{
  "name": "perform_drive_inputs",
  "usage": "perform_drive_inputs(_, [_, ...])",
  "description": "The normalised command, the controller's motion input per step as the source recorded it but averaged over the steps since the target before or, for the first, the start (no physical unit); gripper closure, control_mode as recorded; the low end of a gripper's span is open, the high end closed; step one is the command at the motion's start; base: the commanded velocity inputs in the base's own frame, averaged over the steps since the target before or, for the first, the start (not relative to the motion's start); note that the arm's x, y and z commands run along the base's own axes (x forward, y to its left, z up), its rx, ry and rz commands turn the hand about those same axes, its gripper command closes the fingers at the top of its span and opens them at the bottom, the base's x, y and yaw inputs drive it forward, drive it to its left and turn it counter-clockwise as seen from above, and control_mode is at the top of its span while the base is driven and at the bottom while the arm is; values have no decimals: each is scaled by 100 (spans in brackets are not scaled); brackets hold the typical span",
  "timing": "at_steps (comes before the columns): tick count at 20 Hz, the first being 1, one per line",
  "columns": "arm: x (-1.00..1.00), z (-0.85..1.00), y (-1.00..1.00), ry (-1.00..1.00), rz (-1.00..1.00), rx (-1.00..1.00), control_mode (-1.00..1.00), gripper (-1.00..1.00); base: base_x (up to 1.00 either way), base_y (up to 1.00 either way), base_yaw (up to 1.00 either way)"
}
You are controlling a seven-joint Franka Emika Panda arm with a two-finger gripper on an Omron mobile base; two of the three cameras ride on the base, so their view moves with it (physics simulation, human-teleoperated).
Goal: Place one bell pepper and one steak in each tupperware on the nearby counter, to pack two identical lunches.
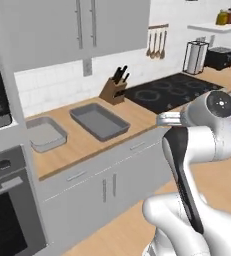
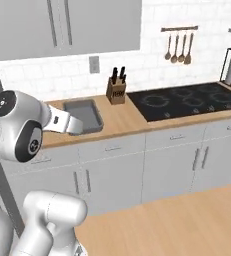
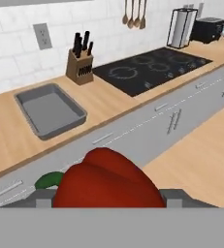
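Gripper [image 3: 106, 203] is clamping a red bell pepper [image 3: 106, 181] at the hand view's bottom; the tupperware [image 3: 49, 110] is waiting upper left, so an early release risks dropping it short onto the counter [image 3: 108, 104].

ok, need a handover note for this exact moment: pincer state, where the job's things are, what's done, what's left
Pincer: closed on a red bell pepper with a green stem, held off the counter in front of the cabinets.
Tupperware: dark grey tray on the counter beside the knife block; lighter tray to its left, near the oven. Both look empty.
Done: the pepper is picked up; nothing packed.
Left: put this pepper in a tray, then a second pepper and two steaks, one of each per tray. I can't see any steak from here.
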Motion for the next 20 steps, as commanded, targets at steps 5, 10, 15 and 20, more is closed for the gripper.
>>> perform_drive_inputs(5, [0,0,0,0,0,0,100,100,100,-39,65])
perform_drive_inputs(10, [0,0,0,0,0,0,100,100,100,-37,66])
perform_drive_inputs(15, [0,0,0,0,0,0,100,100,100,-23,72])
perform_drive_inputs(20, [4,-25,-19,1,9,0,-100,100,40,-10,37])
